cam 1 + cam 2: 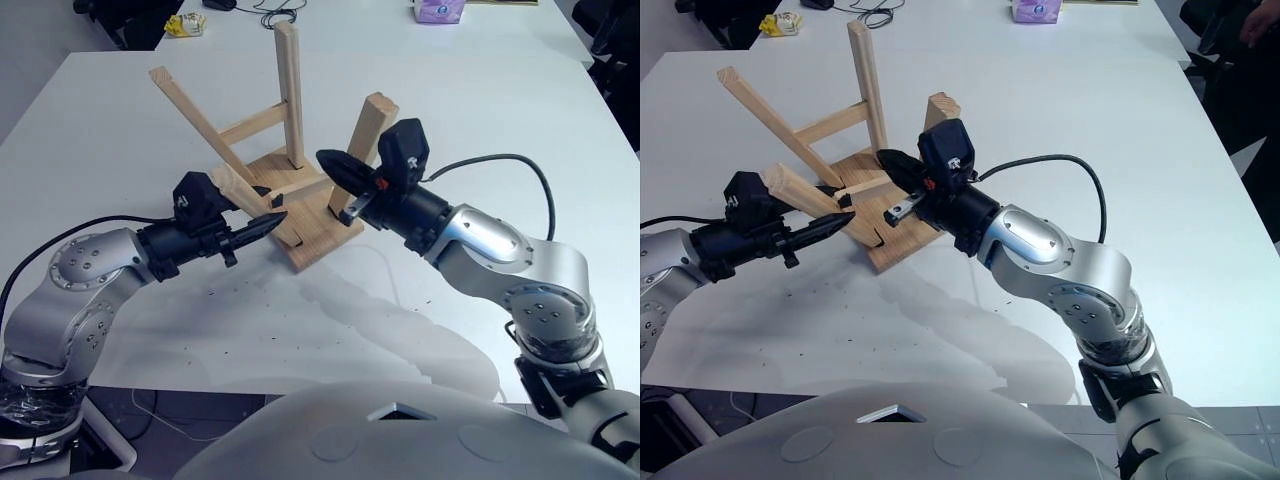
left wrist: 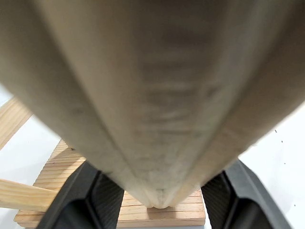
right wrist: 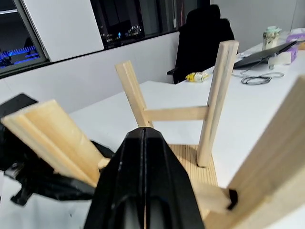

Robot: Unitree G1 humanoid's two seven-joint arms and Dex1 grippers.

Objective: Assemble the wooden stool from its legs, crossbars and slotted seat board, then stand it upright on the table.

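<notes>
Blurred leg (image 2: 157, 95) hides most of seat board (image 2: 57, 167).

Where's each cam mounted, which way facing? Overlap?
Left eye, right eye: on the head, looking forward and down at the half-built stool on the table; both arms, left gripper and right gripper show; same scene.
Left wrist: on the left arm, looking along a stool leg toward the seat board, parts of its own gripper beside it.
Right wrist: on the right arm, facing the stool over its own shut fingers.
All share the stool.

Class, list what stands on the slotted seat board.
Four legs, the far pair joined by a crossbar. Left end effector and right end effector partly cover the near pair.
</notes>
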